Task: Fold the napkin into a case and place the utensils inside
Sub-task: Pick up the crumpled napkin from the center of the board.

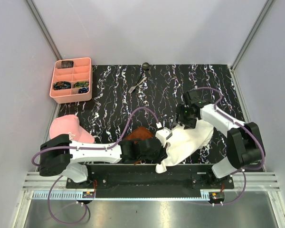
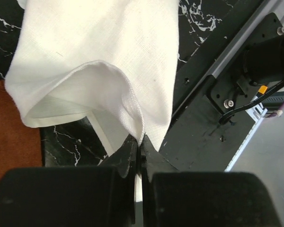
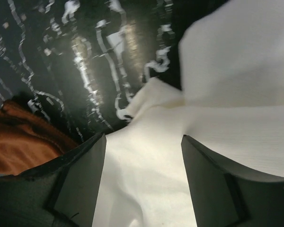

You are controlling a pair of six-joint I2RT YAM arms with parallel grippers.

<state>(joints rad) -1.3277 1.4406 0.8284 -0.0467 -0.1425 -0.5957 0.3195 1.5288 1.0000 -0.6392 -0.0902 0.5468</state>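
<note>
The left end effector [image 2: 139, 147] is clenched on the napkin [image 2: 109, 42] at its near hem. The right end effector [image 3: 143, 142] hangs released, jaws spread, over the napkin's far end.

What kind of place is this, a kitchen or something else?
Most likely a robotics lab test cell, not a kitchen: plain white panel walls box in a black marbled tabletop, and a left arm and right arm are bolted to an aluminium rail at its near edge.

Left fingers [image 2: 126, 160] together, right fingers [image 3: 80, 184] apart
</note>
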